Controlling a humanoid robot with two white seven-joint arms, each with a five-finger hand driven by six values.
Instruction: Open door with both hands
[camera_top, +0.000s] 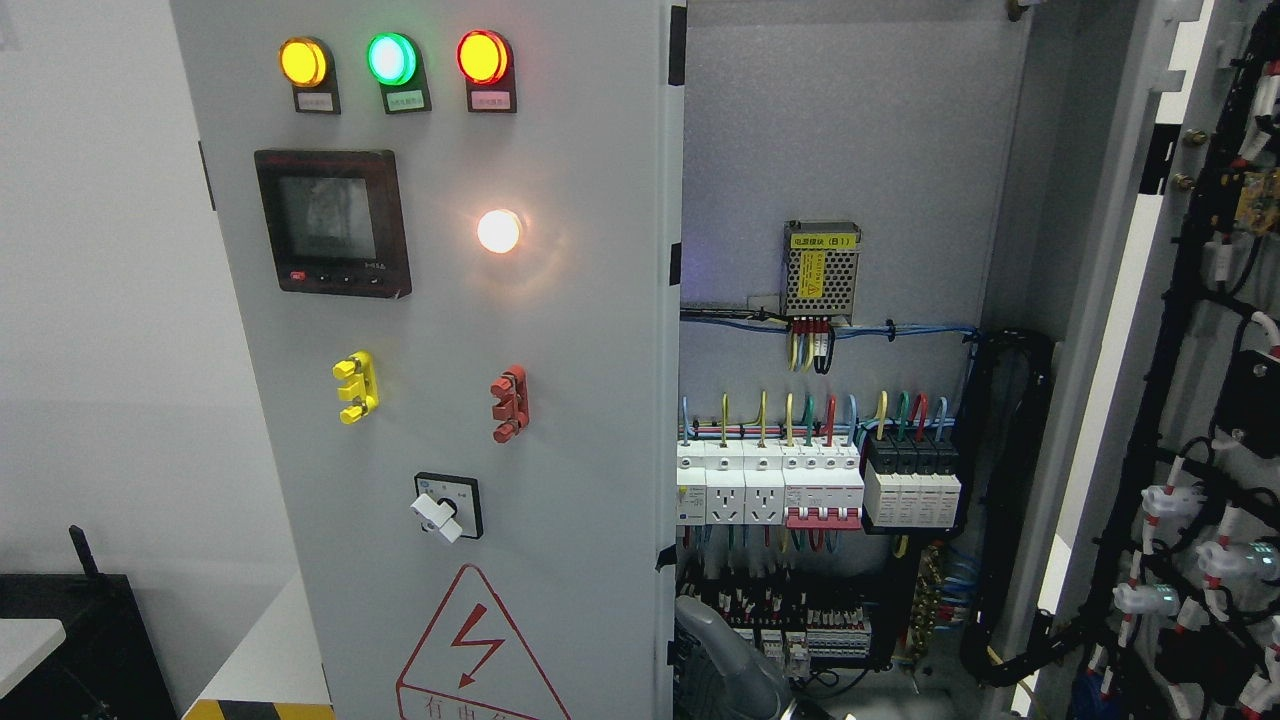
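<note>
At 3 o'clock, the right door (1200, 400) stands swung wide, its inner face strung with black cable looms; the left door (450, 400), smooth grey painted steel with domed lamps (392, 58), is partly open. Half done, likely. Cabinet interior (850, 300) is exposed, with glossy white breakers (770, 485). At 6 o'clock, a grey moulded robot hand (725, 665); fingers hidden, state cannot be told.

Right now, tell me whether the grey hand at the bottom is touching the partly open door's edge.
Cannot tell. In the head view the hand sits right beside the edge of the partly open door, but no clear contact or gap shows.
</note>
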